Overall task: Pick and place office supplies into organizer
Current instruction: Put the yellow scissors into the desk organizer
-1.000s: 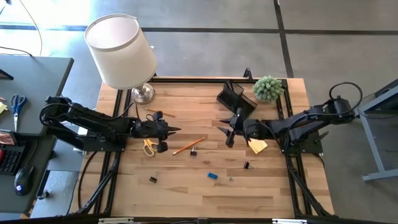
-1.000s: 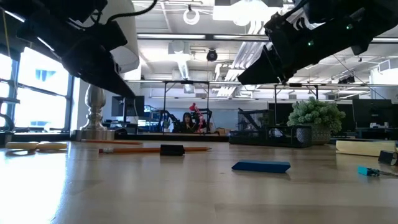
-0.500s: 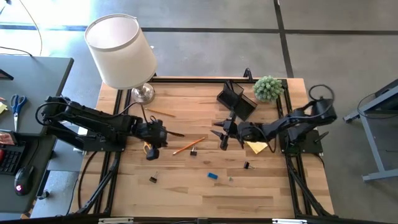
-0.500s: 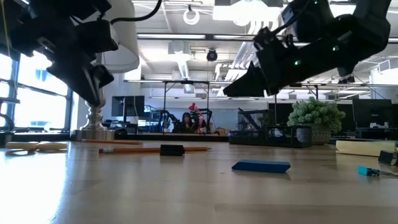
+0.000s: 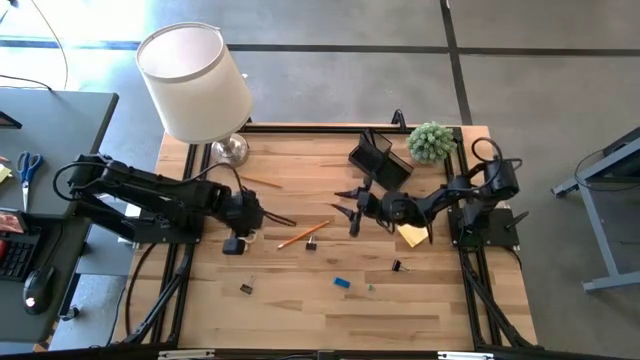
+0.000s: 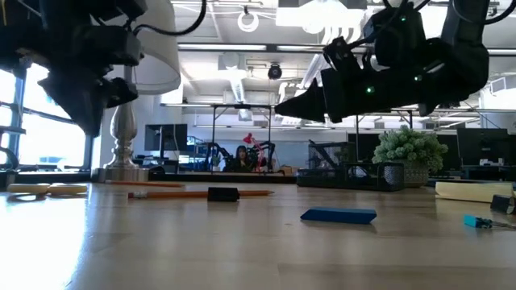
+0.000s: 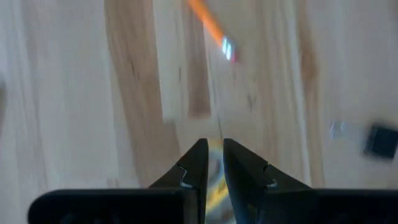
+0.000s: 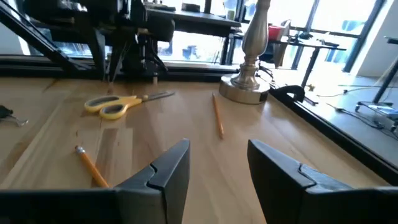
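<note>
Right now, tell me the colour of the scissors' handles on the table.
Yellow. The scissors show best in the right wrist view, lying flat on the wood.

Wooden table (image 5: 300, 300) on grey concrete floor (image 5: 330, 70); white-shaded lamp (image 5: 195, 85), grey side desk (image 5: 50, 130), bright windows (image 6: 36, 121), ceiling lights (image 6: 250, 20) beyond.

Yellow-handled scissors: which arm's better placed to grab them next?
Left. The left gripper points straight down over the yellow-handled scissors, fingers nearly shut, yellow showing just beneath them in its wrist view. The right gripper hangs open mid-table, farther away, near the organizer.
</note>
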